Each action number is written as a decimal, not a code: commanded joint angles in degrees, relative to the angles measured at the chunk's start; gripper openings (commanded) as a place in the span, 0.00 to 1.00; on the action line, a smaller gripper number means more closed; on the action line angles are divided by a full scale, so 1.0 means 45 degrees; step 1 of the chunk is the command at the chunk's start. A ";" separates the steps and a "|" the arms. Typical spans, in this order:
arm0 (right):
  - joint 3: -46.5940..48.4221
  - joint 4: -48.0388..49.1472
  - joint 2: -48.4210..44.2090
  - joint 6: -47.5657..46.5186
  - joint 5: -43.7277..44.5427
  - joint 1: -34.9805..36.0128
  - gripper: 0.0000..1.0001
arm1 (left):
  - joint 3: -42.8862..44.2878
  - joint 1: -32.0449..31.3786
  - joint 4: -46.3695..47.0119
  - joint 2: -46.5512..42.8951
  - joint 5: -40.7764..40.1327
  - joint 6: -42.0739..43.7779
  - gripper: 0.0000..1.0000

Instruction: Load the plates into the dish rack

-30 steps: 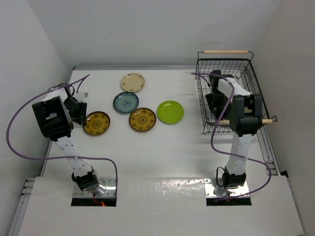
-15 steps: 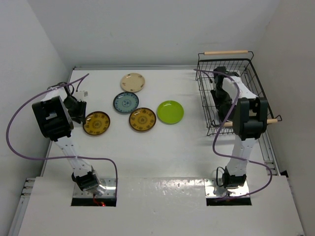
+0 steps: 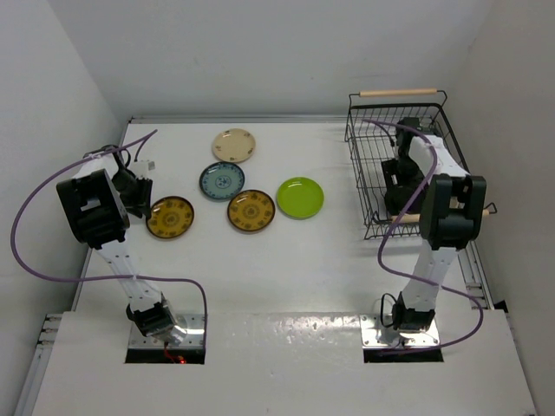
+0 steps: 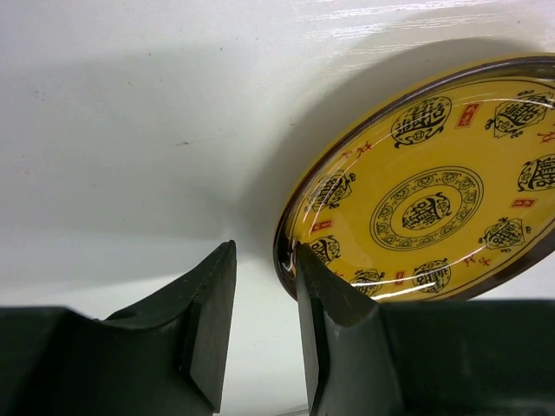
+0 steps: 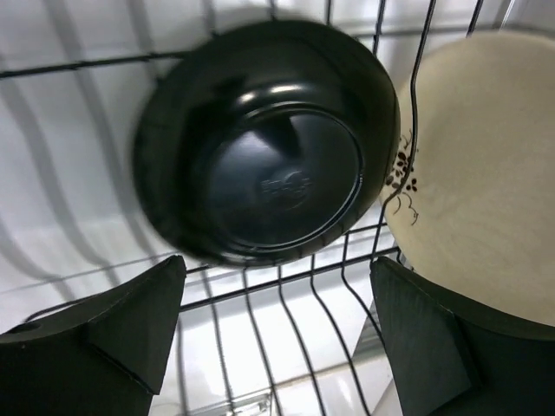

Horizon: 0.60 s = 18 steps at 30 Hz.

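Observation:
Five plates lie flat on the table: beige [image 3: 233,145], blue patterned [image 3: 222,181], lime green [image 3: 300,198] and two brown-and-yellow ones [image 3: 171,217] [image 3: 251,211]. My left gripper [image 3: 144,208] [image 4: 264,251] sits low at the left rim of the left brown-and-yellow plate [image 4: 425,199]. It is open a little; one finger rests against the rim and only table shows in the gap. My right gripper [image 3: 399,186] [image 5: 277,264] is inside the dish rack [image 3: 364,147], open wide. Just beyond its fingers a black plate [image 5: 260,147] lies blurred on the wires beside a cream plate [image 5: 486,173].
The rack stands at the table's far right with wooden handles [image 3: 398,91] on its short ends, close to the right wall. A purple cable [image 3: 35,199] loops around the left arm. The left wall is near the left gripper.
My right gripper has moved right and up in the rack and has opened, letting go of the black plate. The rack has shifted slightly right. The left arm has not moved.

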 commanded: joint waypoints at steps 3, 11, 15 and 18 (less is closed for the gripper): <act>-0.0437 -0.0556 0.0673 0.0216 -0.0014 -0.0173 0.87 | 0.0233 -0.0018 -0.0130 -0.0370 0.0108 0.0178 0.38; -0.1435 -0.0046 0.0224 -0.1227 -0.0555 -0.0095 0.88 | 0.0233 -0.0018 -0.0130 -0.0488 0.0108 0.0179 0.38; -0.1826 0.0149 -0.0011 -0.1795 -0.0912 0.0100 0.89 | 0.0233 -0.0018 -0.0246 -0.0488 0.0108 0.0295 0.38; -0.2470 0.1064 -0.0187 -0.2089 0.0272 0.0256 0.89 | 0.0233 -0.0018 -0.0247 -0.0488 -0.0009 0.0297 0.38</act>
